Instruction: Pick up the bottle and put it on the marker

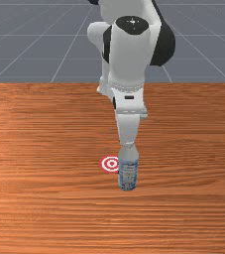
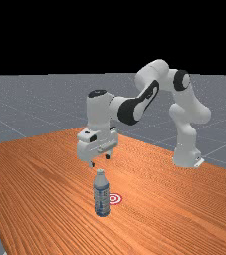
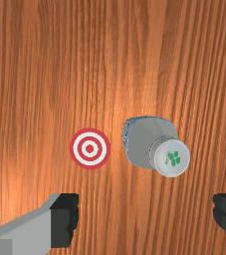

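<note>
Standing: one bottle (image 2: 101,195) near one marker (image 3: 89,148); one claw (image 2: 99,161), two fingers (image 3: 64,220) apart.

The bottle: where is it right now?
The bottle stands upright on the table, beside the red-and-white marker, on its left in the far view.

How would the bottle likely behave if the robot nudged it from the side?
The clear plastic-looking bottle with a blue printed label would probably tip if pushed high up, being tall on a narrow base. Its upright, smooth-looking sides suggest it might slide when pushed low. Once toppled, its rounded body would likely roll.
</note>
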